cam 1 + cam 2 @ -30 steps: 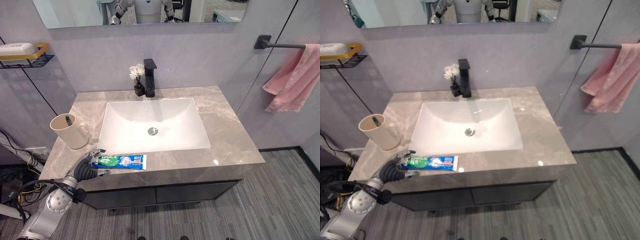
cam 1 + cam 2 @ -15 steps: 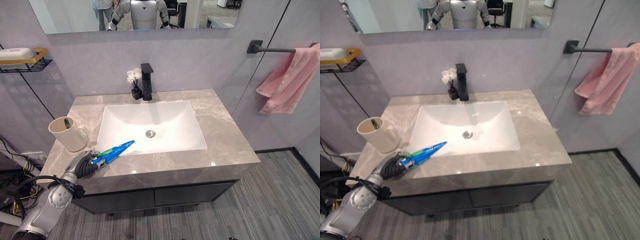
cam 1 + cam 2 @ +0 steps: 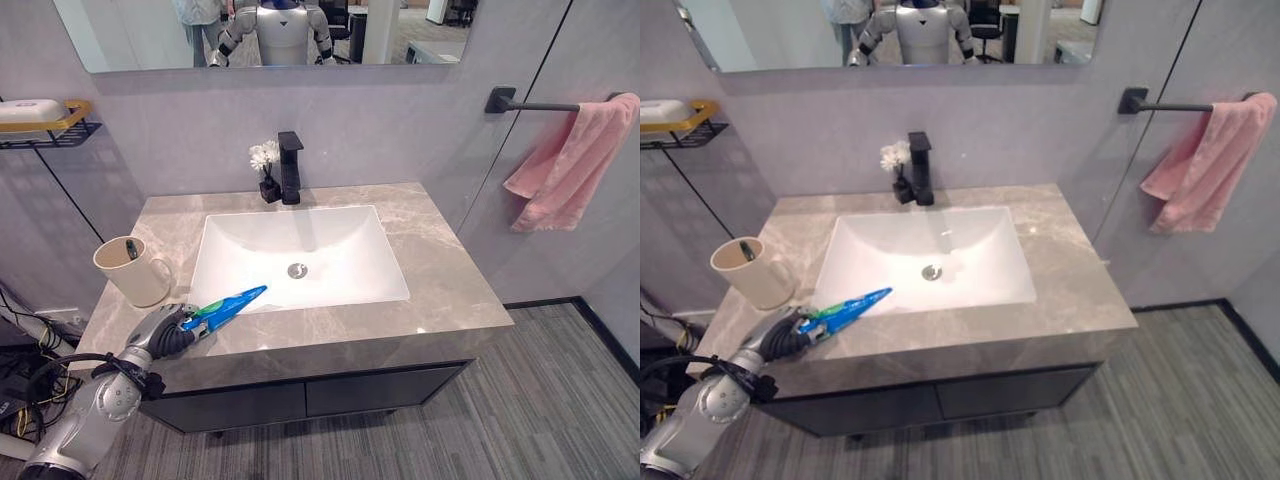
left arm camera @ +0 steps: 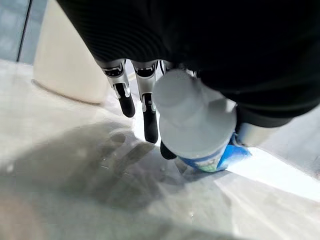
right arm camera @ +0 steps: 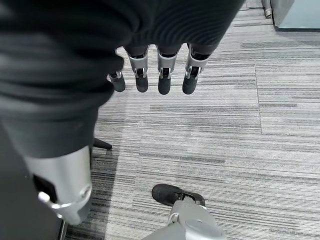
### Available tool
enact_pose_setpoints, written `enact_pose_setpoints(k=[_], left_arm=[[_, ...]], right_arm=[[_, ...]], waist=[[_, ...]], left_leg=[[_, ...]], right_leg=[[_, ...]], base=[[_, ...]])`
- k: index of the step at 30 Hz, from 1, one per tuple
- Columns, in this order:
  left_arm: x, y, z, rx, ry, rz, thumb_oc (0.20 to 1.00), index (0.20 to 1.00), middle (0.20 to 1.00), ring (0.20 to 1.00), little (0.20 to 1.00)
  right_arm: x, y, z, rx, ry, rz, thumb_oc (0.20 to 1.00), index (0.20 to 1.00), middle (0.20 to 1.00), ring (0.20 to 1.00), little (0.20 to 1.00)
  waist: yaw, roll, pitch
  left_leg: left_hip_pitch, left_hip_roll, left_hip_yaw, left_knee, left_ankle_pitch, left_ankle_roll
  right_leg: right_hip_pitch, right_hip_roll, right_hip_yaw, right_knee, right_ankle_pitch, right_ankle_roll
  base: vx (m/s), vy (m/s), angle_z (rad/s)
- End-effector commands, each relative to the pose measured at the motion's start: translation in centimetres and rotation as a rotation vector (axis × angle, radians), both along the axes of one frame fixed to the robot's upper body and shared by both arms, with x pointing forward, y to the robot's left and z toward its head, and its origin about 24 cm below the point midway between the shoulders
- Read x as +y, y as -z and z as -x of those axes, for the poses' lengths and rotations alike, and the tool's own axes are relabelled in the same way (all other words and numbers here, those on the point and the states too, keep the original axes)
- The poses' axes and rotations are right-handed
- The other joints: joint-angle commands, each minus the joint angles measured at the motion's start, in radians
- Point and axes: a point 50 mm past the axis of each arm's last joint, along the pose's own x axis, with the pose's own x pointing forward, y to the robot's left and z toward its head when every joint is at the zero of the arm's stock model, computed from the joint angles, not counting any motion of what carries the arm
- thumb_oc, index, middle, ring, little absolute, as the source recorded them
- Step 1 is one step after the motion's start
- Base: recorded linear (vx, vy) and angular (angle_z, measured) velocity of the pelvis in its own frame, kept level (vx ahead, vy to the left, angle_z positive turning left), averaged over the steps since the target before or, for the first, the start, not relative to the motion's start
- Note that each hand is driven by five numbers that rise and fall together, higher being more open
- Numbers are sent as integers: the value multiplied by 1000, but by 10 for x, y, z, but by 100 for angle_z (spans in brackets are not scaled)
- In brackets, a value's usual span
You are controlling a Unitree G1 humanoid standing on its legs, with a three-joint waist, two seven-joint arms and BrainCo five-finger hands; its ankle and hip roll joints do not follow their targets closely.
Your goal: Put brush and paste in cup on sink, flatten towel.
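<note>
At lower left of the frame, the left hand (image 3: 165,331) clenches the toothpaste tube (image 3: 226,305), pointing up-right; the cup (image 3: 133,270) stands just above-left.

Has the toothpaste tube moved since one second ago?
Yes. The toothpaste tube lay flat along the counter's front edge; now the left hand holds its cap end, lifted, its tail pointing towards the basin.

A black tap (image 3: 291,165) with white flowers (image 3: 265,158) beside it; a mirror (image 3: 260,30) above; far left, a shelf (image 3: 45,122) holding soap (image 3: 30,106).
</note>
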Motion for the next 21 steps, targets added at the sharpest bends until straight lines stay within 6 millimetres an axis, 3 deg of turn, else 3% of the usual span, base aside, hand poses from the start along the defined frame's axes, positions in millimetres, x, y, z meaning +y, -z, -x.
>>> enact_pose_setpoints(k=[1,7,13,19,21], left_arm=[[-3,-24,-4,-123,78,-94,200,200,200,200,200],[8,-71,-17,-346,93,-310,200,200,200,200,200],[10,-95,-25,-469,99,-387,200,200,200,200,200],[11,-109,-28,-549,107,-447,200,200,200,200,200],[11,-118,-29,-600,102,-466,200,200,200,200,200]], right_arm=[[-23,-11,-16,-70,92,64,1000,1000,1000,1000,1000],[-58,-30,-23,-216,333,130,1000,1000,1000,1000,1000],[-79,-45,-32,-325,445,177,1000,1000,1000,1000,1000],[-99,-77,-62,-566,487,258,1000,1000,1000,1000,1000],[-109,-101,-82,-703,458,313,1000,1000,1000,1000,1000]], waist=[[3,1,0],[-9,9,-14],[-24,13,-30],[-43,22,-53],[-52,24,-62]], left_leg=[[35,69,15,11,-55,-44],[53,70,22,11,-63,-49],[76,74,25,11,-72,-53],[110,80,31,11,-82,-58],[118,81,32,11,-86,-59]], right_leg=[[13,-68,-8,7,-4,88],[27,-68,-5,7,-7,91],[49,-67,-5,7,-13,91],[82,-65,-6,7,-22,90],[90,-64,-5,7,-24,89]], base=[[0,0,0],[0,0,0],[20,-3,0],[48,-4,-1],[41,-2,-4]])
